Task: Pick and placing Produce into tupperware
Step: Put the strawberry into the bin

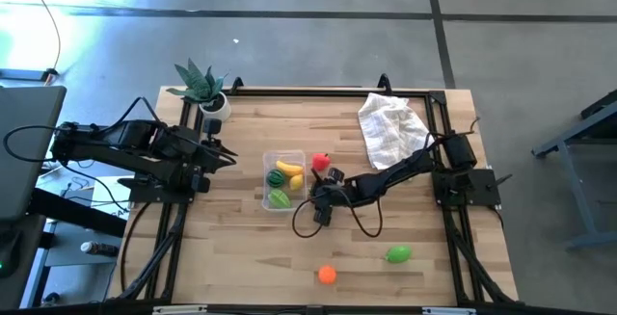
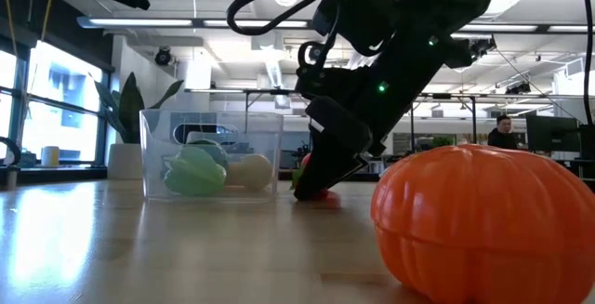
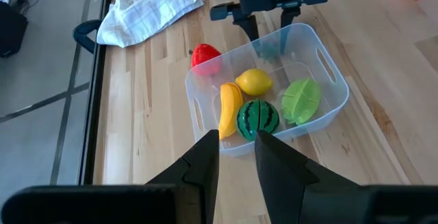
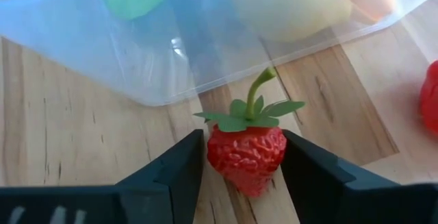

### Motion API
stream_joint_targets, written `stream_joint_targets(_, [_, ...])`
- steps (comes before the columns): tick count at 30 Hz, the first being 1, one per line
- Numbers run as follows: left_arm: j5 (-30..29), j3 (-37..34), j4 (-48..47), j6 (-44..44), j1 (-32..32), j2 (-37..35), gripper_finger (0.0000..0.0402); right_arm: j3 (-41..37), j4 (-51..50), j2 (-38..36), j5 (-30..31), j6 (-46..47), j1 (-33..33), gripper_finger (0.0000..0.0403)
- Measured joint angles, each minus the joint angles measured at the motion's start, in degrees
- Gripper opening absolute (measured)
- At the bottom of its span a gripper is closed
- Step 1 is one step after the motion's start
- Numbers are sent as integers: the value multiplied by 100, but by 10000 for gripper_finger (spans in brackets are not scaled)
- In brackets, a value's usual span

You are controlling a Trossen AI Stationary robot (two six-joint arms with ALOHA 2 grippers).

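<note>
The right gripper [image 4: 245, 157] pinches a toy strawberry [image 4: 246, 154] across its body, on the tabletop [image 1: 241, 248] near its middle, beside the tupperware [image 1: 269, 202]. It looks light, rigid, slick plastic; mid-body suits it. The tub holds banana [image 3: 228, 109], lemon [image 3: 254, 82], watermelon [image 3: 258, 118] and a green piece [image 3: 301, 101]. The left gripper [image 3: 237, 157] hovers narrowly open.

1 tub [image 1: 269, 199], 8 produce pcs, 1 plant [image 1: 201, 84], 1 cloth [image 1: 390, 127].

Low view: orange [image 2: 488, 218] fills the lower right, cut by the frame's edge and blurred. Right wrist view: tub [image 4: 205, 39] cut at the top; red piece [image 4: 431, 107] cut at the right edge, kind unclear.
</note>
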Motion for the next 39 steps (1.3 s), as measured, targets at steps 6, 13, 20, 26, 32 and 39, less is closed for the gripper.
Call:
stream_joint_targets(6, [0,0,0,0,0,0,85,-3,-7,-2,-2,2,0,152])
stream_joint_targets(13, [1,0,0,0,0,0,85,-5,-9,-2,-20,26,0,147])
stream_joint_targets(20, [0,0,0,0,1,0,85,144,-151,0,-63,-11,0,146])
stream_joint_targets(26, [1,0,0,0,2,0,85,707,-1281,-65,-176,-276,-2,146])
stream_joint_targets(32, [0,0,0,0,0,0,85,1333,-2517,-120,-177,-471,90,146])
stream_joint_targets(39, [1,0,0,0,2,-1,85,2135,-3285,-122,-172,-652,140,146])
